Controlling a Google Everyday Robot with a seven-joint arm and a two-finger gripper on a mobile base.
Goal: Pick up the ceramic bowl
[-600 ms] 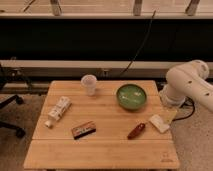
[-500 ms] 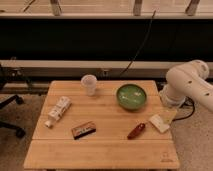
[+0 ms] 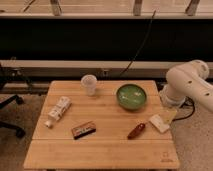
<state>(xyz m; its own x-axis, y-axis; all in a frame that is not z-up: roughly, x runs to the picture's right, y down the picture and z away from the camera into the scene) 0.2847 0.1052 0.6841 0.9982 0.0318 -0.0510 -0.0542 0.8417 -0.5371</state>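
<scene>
The ceramic bowl is round, shallow and glossy green with a darker rim. It sits upright on the wooden table, at the back right. My white arm comes in from the right, beside the table's right edge. My gripper hangs at the arm's end, well above the table by its right edge. It is to the right of the bowl, a little nearer the front, and apart from it. Nothing shows in the gripper.
A clear plastic cup stands at the back, left of the bowl. A white packet lies at the left, a brown bar in front, a red-brown item and a white block front right. A chair stands left.
</scene>
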